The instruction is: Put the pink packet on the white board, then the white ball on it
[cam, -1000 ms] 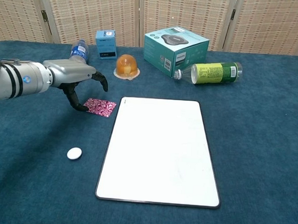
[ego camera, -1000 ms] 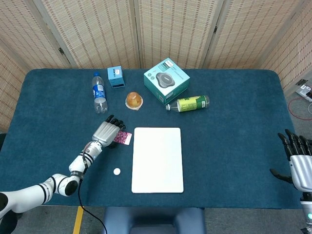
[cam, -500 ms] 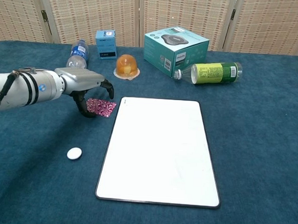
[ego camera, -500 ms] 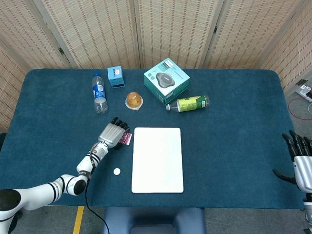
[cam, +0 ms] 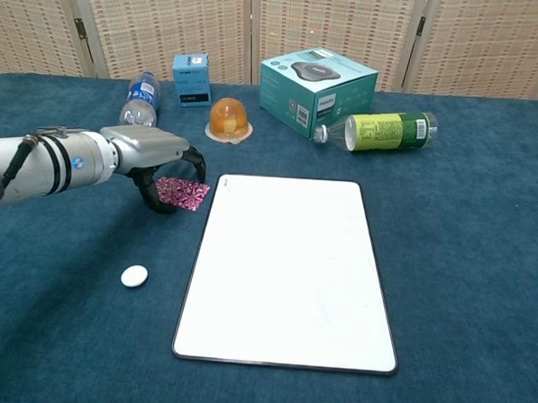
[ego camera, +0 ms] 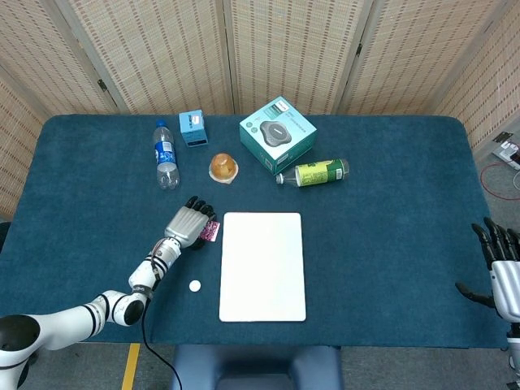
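The thin pink patterned foil packet (cam: 183,193) lies flat on the blue-covered table (cam: 466,230), just left of the flat white rectangular board (cam: 288,270). The left hand (cam: 154,159) arches over it, fingers (cam: 197,164) curled around its edges; whether they truly clamp it is unclear. Being flat, it could slip out. The small white ball (cam: 134,276) waits nearby. The board carries nothing. The right hand (ego camera: 504,280) idles, fingers apart.

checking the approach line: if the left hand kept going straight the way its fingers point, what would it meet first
The pink packet: the left hand already curls over its near edge, though contact is unclear. Farther along, probably the white board's upper left corner.
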Controlling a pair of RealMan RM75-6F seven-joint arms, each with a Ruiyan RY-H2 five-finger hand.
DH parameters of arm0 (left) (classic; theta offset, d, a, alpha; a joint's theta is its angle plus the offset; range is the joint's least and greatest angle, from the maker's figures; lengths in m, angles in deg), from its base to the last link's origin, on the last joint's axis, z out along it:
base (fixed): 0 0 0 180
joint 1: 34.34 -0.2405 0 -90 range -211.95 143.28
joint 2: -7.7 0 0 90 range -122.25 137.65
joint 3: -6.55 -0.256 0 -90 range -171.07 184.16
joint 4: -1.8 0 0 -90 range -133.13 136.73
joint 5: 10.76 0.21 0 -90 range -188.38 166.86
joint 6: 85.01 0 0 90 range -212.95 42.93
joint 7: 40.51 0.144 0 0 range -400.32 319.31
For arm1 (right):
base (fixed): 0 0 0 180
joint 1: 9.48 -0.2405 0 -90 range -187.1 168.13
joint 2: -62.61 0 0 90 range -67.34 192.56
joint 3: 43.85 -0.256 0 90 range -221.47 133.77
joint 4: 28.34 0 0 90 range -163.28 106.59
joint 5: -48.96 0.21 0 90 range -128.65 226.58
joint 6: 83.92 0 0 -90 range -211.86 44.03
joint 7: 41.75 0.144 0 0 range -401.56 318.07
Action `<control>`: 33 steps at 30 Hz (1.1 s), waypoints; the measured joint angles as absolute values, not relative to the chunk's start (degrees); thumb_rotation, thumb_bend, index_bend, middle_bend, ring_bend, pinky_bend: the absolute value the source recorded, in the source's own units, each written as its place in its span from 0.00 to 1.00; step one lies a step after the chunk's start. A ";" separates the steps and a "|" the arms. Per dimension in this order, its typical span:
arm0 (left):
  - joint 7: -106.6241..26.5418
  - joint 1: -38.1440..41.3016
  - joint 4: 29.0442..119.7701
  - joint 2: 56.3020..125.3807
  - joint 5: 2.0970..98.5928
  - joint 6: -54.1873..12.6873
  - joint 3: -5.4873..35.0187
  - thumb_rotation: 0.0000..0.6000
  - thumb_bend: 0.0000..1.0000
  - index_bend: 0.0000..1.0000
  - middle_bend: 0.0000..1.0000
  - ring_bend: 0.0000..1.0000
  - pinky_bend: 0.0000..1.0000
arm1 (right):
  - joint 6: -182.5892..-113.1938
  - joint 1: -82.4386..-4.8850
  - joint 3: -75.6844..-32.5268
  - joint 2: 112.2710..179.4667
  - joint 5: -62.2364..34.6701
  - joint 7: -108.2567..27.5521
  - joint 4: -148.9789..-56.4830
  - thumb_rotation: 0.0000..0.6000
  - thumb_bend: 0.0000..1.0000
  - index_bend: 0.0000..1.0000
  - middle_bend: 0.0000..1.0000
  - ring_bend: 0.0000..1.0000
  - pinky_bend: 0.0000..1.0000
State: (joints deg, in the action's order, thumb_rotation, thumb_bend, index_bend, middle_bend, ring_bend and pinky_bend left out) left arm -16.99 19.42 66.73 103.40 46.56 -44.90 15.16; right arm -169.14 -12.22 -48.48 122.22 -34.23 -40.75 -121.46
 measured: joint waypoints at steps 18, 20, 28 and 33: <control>-21.20 18.62 66.70 103.37 51.16 -42.37 14.77 1.00 0.36 0.42 0.20 0.13 0.00 | -169.46 -12.17 -48.70 122.14 -34.41 -40.82 -121.67 1.00 0.14 0.00 0.02 0.00 0.00; -21.74 18.55 67.55 102.82 52.12 -41.76 14.88 1.00 0.36 0.42 0.20 0.13 0.00 | -169.50 -12.16 -48.73 122.08 -34.43 -40.85 -121.74 1.00 0.14 0.00 0.02 0.00 0.00; -23.37 18.57 73.38 100.52 57.21 -38.74 15.24 1.00 0.36 0.42 0.20 0.13 0.00 | -169.47 -12.17 -48.70 122.10 -34.53 -40.99 -121.89 1.00 0.14 0.00 0.02 0.00 0.00; -22.93 19.00 77.30 100.02 61.42 -37.23 14.37 1.00 0.36 0.42 0.20 0.12 0.00 | -169.46 -12.09 -48.68 122.24 -34.39 -40.92 -121.75 1.00 0.14 0.00 0.02 0.00 0.00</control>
